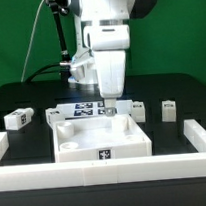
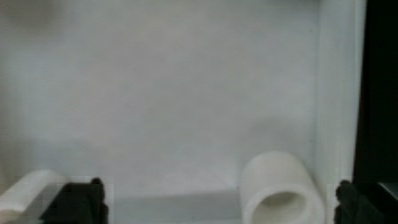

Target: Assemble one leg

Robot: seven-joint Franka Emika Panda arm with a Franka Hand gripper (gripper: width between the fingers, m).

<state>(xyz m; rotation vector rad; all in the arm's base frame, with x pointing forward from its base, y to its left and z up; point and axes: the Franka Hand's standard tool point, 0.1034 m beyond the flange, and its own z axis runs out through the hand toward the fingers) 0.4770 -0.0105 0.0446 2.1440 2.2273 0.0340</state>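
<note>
Several small white legs with black-and-white tags lie on the black table behind the large white square tray-like part [image 1: 99,139]: one at the exterior view's far left [image 1: 17,119], one next to it [image 1: 52,114], and two on the right [image 1: 136,110] [image 1: 169,108]. My gripper [image 1: 109,104] points down at the tray-like part's back right corner. In the wrist view my gripper [image 2: 222,203] is open, its dark fingertips [image 2: 80,202] wide apart over a white surface. A rounded white piece [image 2: 276,185] stands between them, nearer one finger and touching neither. No leg is held.
The marker board [image 1: 84,108] lies behind the tray-like part, under the arm. Low white walls border the table at the left [image 1: 4,147], right [image 1: 202,138] and front [image 1: 106,172].
</note>
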